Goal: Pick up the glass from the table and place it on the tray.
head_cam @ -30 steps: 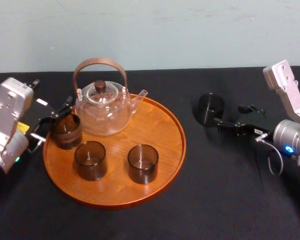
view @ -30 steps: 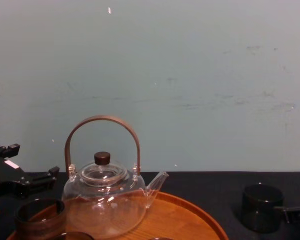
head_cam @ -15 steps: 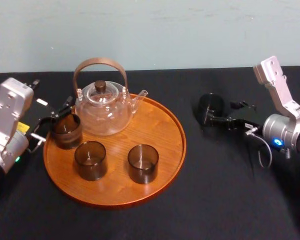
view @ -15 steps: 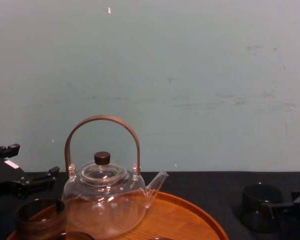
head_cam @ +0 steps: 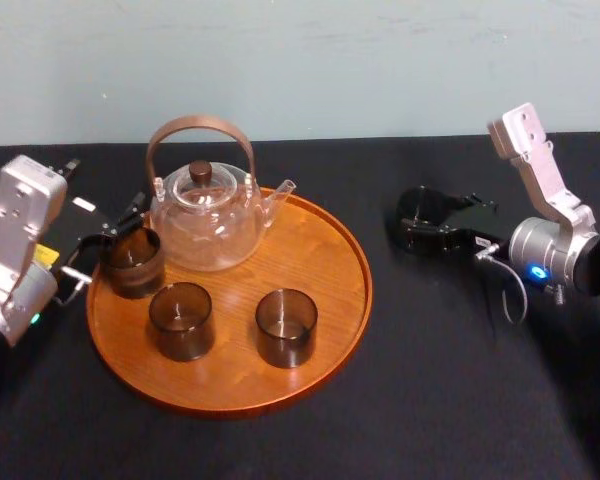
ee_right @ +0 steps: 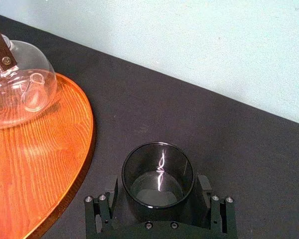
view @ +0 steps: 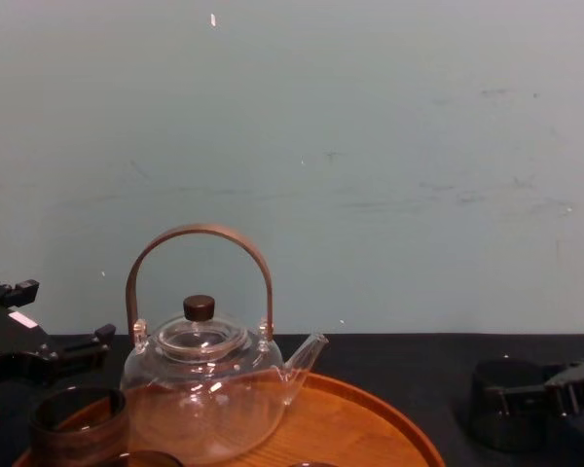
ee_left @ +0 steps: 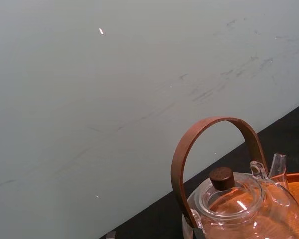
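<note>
Item: glass (ee_right: 158, 175), a small dark-tinted tumbler with straight walls. It stands upright on the black table (head_cam: 450, 380), right of the tray (head_cam: 325, 250) and clear of its rim.

Handling, as we judge it: light, rigid, slick-sided and breakable. We recommend a hold on opposite walls at mid-height, with modest squeeze and a level carry.

Right gripper (head_cam: 422, 220): low on the table, unclosed. We see one finger on each side of the glass and a narrow gap at the walls, so nothing is gripped.

Left gripper (head_cam: 120, 225): parked at the tray's left edge. We can tell that it is not holding anything.

Destination: we note bare wood on the tray's right side, beside the teapot (head_cam: 205, 215)
</note>
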Robot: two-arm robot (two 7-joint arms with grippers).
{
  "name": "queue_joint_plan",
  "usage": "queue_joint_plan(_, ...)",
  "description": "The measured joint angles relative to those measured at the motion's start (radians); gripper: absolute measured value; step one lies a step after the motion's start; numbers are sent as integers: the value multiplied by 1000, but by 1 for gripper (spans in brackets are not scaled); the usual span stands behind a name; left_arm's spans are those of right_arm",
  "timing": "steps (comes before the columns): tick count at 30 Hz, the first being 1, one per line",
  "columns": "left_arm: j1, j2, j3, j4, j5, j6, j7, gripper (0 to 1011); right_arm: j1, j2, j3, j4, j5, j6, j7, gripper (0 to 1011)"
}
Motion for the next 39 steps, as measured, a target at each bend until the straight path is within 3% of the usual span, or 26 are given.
queue_joint_plan(15, 0, 0, 0, 0, 0, 0, 0, 1002, 34, -36, -3, 53, -38, 0, 5, 1002)
queue_joint_plan(29, 0, 0, 0, 0, 0, 0, 0, 1001, 37, -40, -2, 57, -50, 5, 1, 1002)
queue_joint_plan(36, 0, 0, 0, 0, 0, 0, 0, 1001, 37, -39, -2, 57, -47, 5, 1, 900)
queue_joint_plan(39, 0, 0, 0, 0, 0, 0, 0, 1001, 37, -39, -2, 56, -47, 5, 1, 900)
